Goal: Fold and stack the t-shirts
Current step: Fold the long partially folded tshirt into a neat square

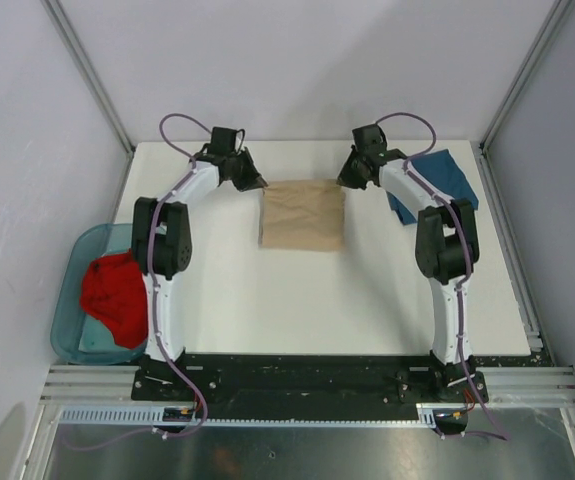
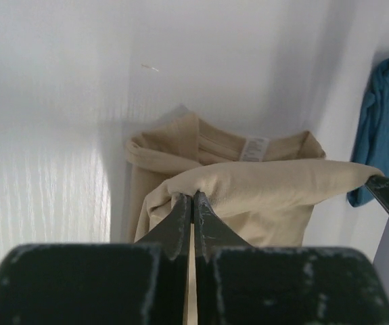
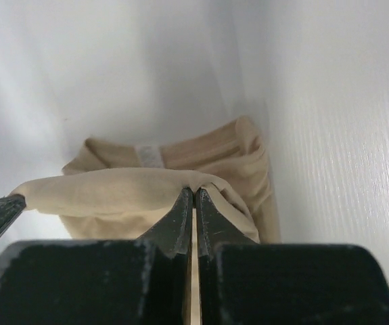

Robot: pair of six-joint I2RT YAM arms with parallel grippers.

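The tan t-shirt (image 1: 303,214) lies folded into a rectangle in the far middle of the table. My left gripper (image 1: 255,182) is shut on its far left corner, and my right gripper (image 1: 351,181) is shut on its far right corner. In the left wrist view my gripper (image 2: 193,198) pinches a tan fold (image 2: 268,183) held taut above the collar with its white label (image 2: 255,147). The right wrist view shows my right gripper (image 3: 194,193) pinching the same edge (image 3: 113,186). The teal-blue t-shirt (image 1: 432,183) lies at the far right. The red t-shirt (image 1: 115,291) sits in a bin.
A translucent teal bin (image 1: 75,275) stands off the table's left side and holds the red shirt. Aluminium frame rails (image 1: 87,70) run along both sides. The teal-blue shirt also shows in the left wrist view (image 2: 387,122).
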